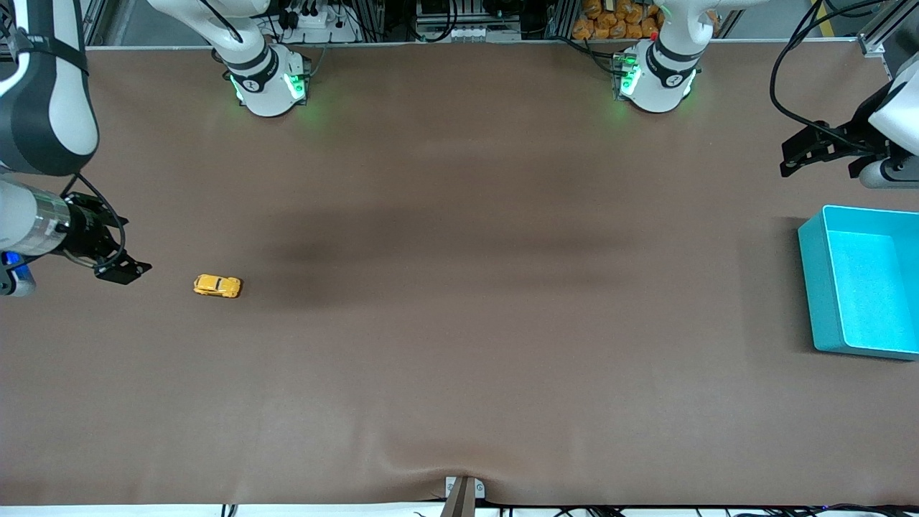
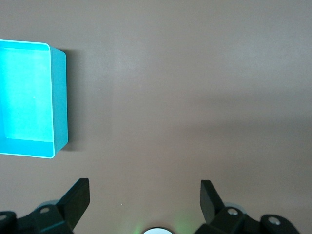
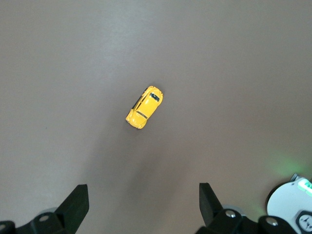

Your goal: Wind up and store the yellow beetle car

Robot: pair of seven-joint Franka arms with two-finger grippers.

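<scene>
We are hovering both released claws, the right claw (image 1: pixel 123 270) near the yellow beetle car (image 1: pixel 217 286), the left claw (image 1: pixel 798 156) well apart from it, beside the teal bin (image 1: pixel 815 287).

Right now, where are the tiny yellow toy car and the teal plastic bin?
tiny yellow toy car (image 1: pixel 217 286): front view, on its roof.
teal plastic bin (image 1: pixel 813 287): front view, on its outer side wall.
</scene>
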